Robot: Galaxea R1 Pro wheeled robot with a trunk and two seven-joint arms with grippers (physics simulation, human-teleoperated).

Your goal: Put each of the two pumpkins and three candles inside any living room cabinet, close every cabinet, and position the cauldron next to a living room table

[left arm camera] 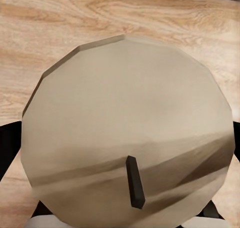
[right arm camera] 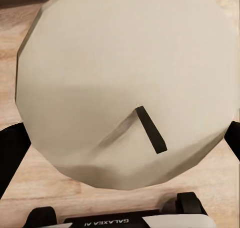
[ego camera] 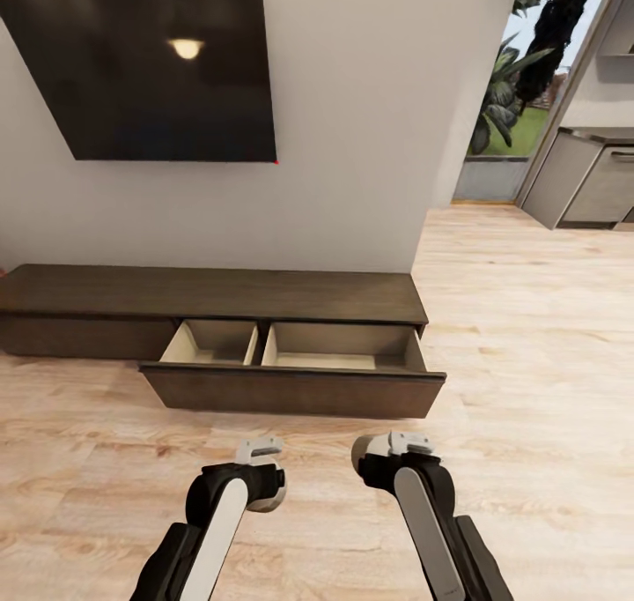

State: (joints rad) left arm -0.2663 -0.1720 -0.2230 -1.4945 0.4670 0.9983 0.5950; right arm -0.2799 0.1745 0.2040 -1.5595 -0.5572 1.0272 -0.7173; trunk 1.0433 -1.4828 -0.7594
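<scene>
From the head camera, one long dark-brown cabinet (ego camera: 211, 294) stands against the white wall, ahead of both jaws. One wide drawer (ego camera: 295, 367) is pulled out, showing two pale beige compartments, both bare as far as can be seen. One black wall screen (ego camera: 154, 72) hangs above. The left jaws (ego camera: 261, 451) and the right jaws (ego camera: 401, 447) hover over the wooden floor (ego camera: 528, 337), short of the drawer front.

From the left wrist, one pale round candle (left arm camera: 127, 133) with a dark wick (left arm camera: 135, 183) sits between the black fingers (left arm camera: 7, 148), which grip it.

From the right wrist, a second candle (right arm camera: 125, 77) with one wick (right arm camera: 151, 130) is clamped between the fingers (right arm camera: 10, 153).
</scene>
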